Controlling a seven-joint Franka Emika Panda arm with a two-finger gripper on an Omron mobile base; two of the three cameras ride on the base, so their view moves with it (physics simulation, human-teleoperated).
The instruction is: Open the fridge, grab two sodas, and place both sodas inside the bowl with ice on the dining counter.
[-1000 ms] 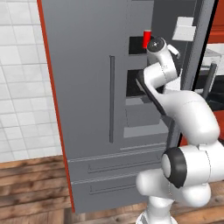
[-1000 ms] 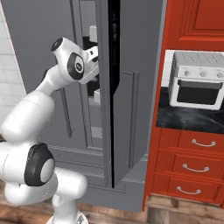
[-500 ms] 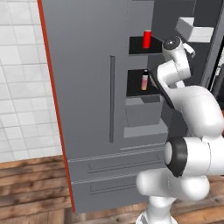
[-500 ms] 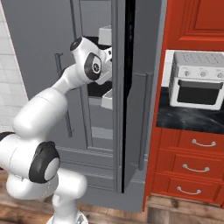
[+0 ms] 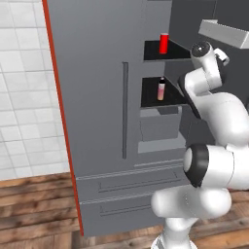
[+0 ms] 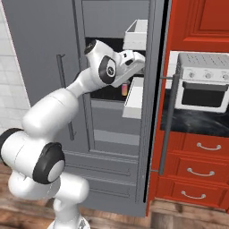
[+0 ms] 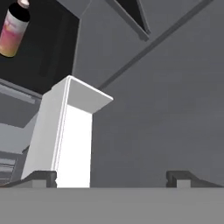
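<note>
The tall grey metallic two-door fridge (image 5: 102, 112) stood with its right door (image 6: 156, 103) swung out, the left door shut with its long thin vertical bar handle (image 5: 125, 109) in place. On the upper dark shelf inside stood a small bright red cylindrical soda can (image 5: 164, 43), upright. On the shelf below it stood a small pink-and-orange bottle with a dark cap (image 5: 161, 89), also upright; the same bottle appeared in the upper left of the hand view (image 7: 14, 27) and beside the arm in the right base view (image 6: 124, 89).

The white arm reached up into the open fridge, its hand near the white door bins (image 6: 136, 33) on the inside of the open door. The gripper (image 7: 111, 177) was spread wide, its two dark fingertips (image 7: 41, 177) well apart, pinching nothing. Ahead of it lay the grey inner face of the door and one white bin (image 7: 65, 131), close to the left fingertip.

To the right of the fridge stood red cabinets (image 6: 197, 165) with a black top carrying a white toaster oven (image 6: 203, 85).
</note>
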